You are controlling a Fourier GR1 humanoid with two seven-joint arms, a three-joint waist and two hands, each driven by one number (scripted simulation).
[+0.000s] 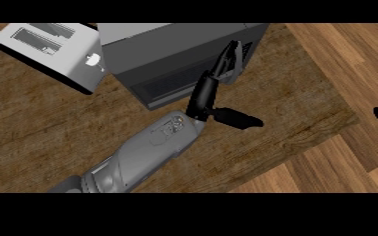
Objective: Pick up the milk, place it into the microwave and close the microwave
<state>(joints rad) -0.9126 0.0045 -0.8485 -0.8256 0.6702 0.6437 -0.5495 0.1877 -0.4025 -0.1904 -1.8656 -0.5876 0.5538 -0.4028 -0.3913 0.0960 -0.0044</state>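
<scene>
- Occupying the upper middle of the head view, the microwave (170,50) stands on the counter (59,125) with its pale grey top toward the upper edge and its dark front face turned toward the lower right.
- Microwave door: it appears to sit flush with the front face, though the steep angle does not settle this.
- Left hand (206,93): released, not clenched. Its fingers (225,64) lie straight and close together, flat against the right part of the microwave front. The thumb (238,118) sticks out sideways to the right, over the counter.
- Left forearm (155,145): grey, entering from the lower left and running diagonally up to the hand.
- Milk: not visible anywhere in this view; its place cannot be told.
- Right hand (375,112): a small dark sliver at the right edge may be part of it; its state cannot be told.
- Toaster (52,50): light grey, two slots on top, standing at the upper left just beside the microwave, with a round knob (94,58) on the side facing it.
- Counter surface: dark brown wood with a coarse grain, its edge running diagonally along the right and lower right.
- Floor (332,165): lighter wooden planks, showing beyond the counter edge at the right and lower right.
</scene>
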